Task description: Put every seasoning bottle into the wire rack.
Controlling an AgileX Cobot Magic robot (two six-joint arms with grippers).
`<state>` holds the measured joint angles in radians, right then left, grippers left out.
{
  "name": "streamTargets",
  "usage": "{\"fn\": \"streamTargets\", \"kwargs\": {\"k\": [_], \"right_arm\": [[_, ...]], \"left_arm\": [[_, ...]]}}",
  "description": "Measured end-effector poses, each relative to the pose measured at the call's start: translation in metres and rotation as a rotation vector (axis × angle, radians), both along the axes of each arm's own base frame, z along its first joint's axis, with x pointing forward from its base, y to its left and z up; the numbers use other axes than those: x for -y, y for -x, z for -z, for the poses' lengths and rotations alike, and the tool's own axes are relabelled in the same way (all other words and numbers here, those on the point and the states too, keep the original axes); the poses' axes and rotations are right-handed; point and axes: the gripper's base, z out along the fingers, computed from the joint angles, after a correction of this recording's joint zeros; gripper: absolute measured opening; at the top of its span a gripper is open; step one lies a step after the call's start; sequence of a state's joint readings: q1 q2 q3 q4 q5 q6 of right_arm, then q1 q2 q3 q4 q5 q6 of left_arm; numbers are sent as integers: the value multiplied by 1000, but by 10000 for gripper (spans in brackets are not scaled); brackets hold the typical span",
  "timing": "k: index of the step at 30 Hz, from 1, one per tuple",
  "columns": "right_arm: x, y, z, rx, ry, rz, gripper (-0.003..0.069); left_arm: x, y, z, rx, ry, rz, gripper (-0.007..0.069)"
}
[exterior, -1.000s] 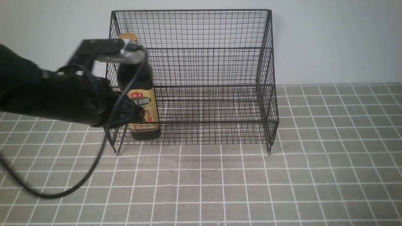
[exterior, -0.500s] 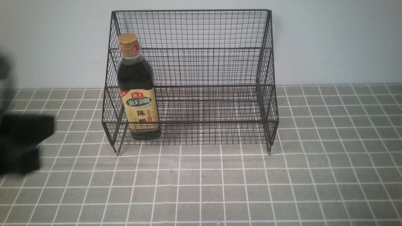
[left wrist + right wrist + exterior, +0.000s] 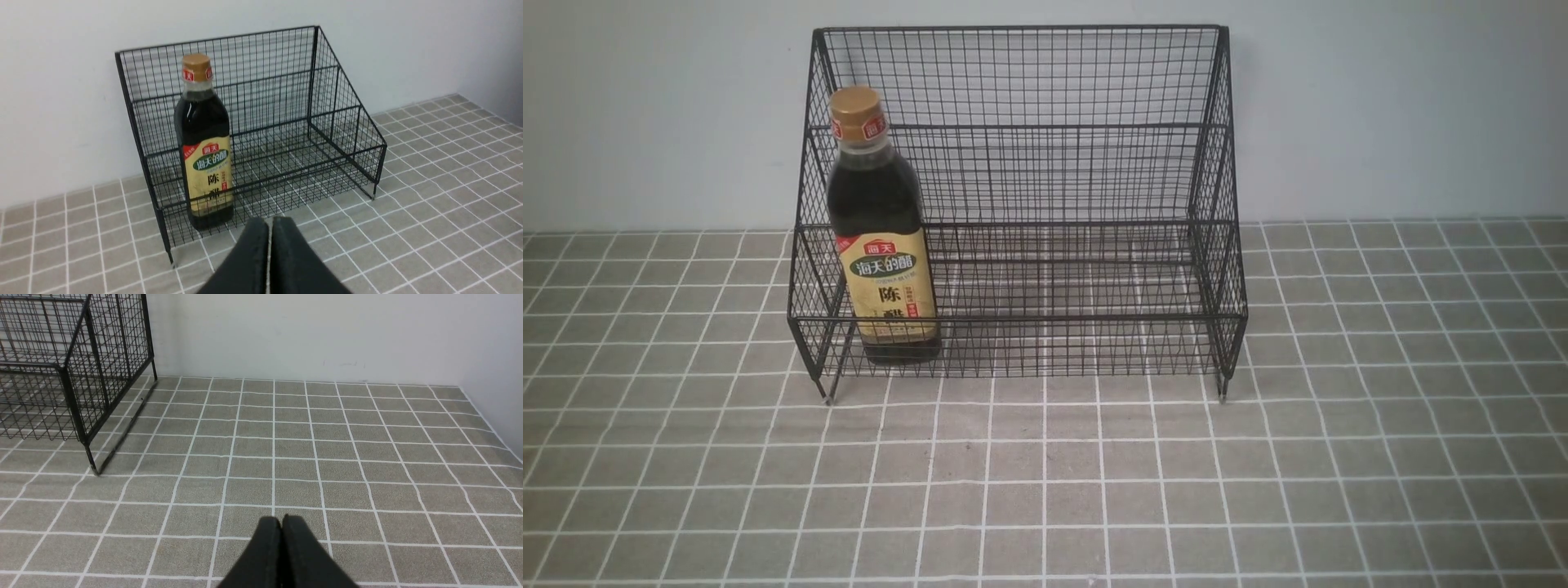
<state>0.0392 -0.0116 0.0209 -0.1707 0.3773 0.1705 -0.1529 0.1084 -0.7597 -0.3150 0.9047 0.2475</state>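
The bottle (image 3: 882, 237) stands upright at the left end of the rack's (image 3: 1045, 163) near tier. Both grippers, left (image 3: 269, 228) and right (image 3: 281, 524), have jaws pressed together, holding nothing.

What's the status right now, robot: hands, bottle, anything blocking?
Left gripper shut, empty. Right gripper shut, empty. Seasoning bottle upright in wire rack, lower tier, left end. Nothing in the way.

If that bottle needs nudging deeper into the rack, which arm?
Left, probably. The left tool faces the seasoning bottle at the wire rack's left end; the right tool faces bare floor.
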Motion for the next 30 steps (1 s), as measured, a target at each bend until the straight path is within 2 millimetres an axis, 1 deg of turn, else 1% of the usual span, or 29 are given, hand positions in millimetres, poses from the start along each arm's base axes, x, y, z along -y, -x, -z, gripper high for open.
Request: {"fn": "streamTargets", "kwargs": {"k": [2,3,4,6,8,9,11,12,13,14,16,21,23,25,30], "right_arm": [[0,0,0,0,0,0,-15],[0,0,0,0,0,0,-15],[0,0,0,0,0,0,-15],[0,0,0,0,0,0,-15],[0,0,0,0,0,0,-15],[0,0,0,0,0,0,-15],[0,0,0,0,0,0,-15],[0,0,0,-1,0,0,-15],[0,0,0,-1,0,0,-15],[0,0,0,-1,0,0,-15],[0,0,0,-1,0,0,-15],[0,0,0,-1,0,0,-15],[0,0,0,-1,0,0,-15],[0,0,0,-1,0,0,-15],[0,0,0,-1,0,0,-15]], "left_arm": [[-1,5,1,37,-16,0,-7],[-1,4,2,51,-22,-5,-7],[-2,1,5,60,-30,-16,-7],[-5,-11,17,89,-54,-80,-7],[-7,-23,35,105,-55,-157,-7],[-9,-32,52,103,-37,-207,-7],[-13,-45,78,114,-22,-293,-7],[-15,-53,95,92,-28,-327,-7],[-16,-56,102,81,-35,-342,-7],[-17,-61,118,49,-45,-363,-7],[-19,-66,137,-5,-56,-378,-7],[-19,-73,179,-120,-66,-388,-7],[-19,-74,189,-149,-71,-388,-7],[-19,-74,193,-164,-71,-388,-7],[-19,-74,193,-164,-69,-388,-7]]}}
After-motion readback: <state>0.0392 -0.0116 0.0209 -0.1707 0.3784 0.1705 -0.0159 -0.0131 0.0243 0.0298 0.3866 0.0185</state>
